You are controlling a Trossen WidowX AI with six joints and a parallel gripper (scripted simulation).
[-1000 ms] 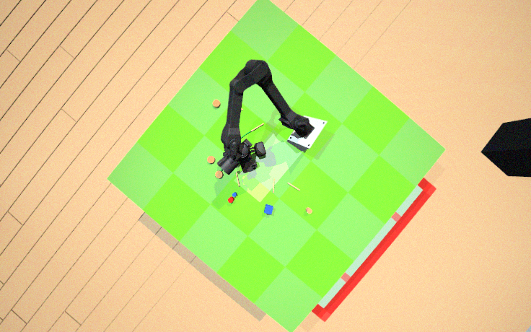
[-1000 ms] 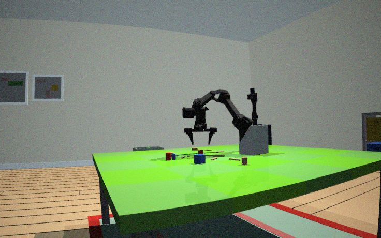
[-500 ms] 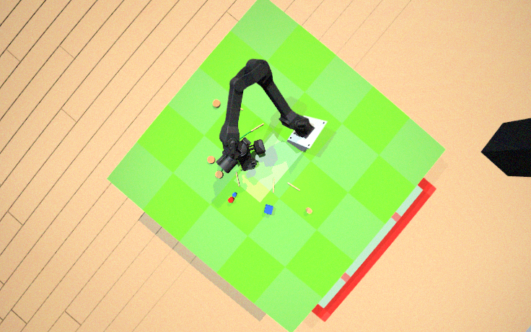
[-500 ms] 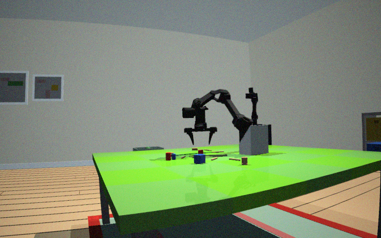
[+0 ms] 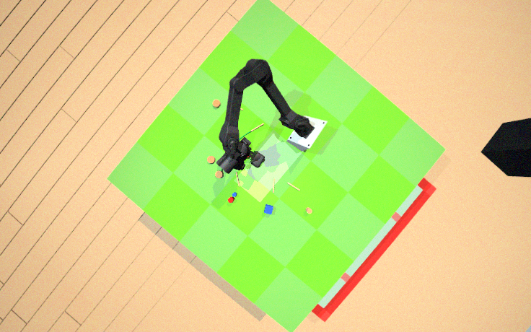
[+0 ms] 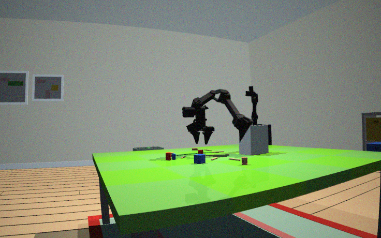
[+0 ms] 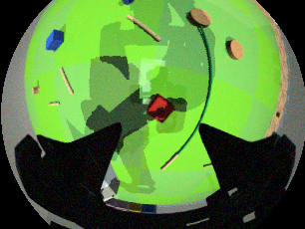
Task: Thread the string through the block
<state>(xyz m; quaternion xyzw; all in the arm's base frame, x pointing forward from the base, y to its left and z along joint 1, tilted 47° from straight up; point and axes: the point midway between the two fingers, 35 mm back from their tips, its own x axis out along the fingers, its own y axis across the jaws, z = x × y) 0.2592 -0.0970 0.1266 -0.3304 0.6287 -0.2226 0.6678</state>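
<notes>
The red block (image 6: 200, 151) (image 7: 159, 106) with a dark hole in it sits on the table; in the top view the arm hides it. The round wooden button (image 5: 218, 175) (image 7: 200, 18) lies flat. The dark green string (image 7: 210, 75) curves from it past the block to the thin stick (image 5: 257, 127) (image 7: 169, 161). The stick lies on the table on the string's free end. The string is beside the block, not through it. My gripper (image 6: 201, 144) (image 7: 160, 126) is open and empty, pointing down above the table, over the area of the block.
Loose sticks (image 5: 293, 186) (image 5: 273, 185) (image 7: 144, 28) lie around. A blue cube (image 5: 268, 209) (image 6: 199, 158), a red cylinder (image 5: 231, 200) (image 6: 168, 156), a blue cylinder (image 5: 234, 194), a small wooden cylinder (image 5: 309, 211) (image 6: 244, 160) and other wooden discs (image 5: 211, 159) (image 5: 216, 103) are also on the table.
</notes>
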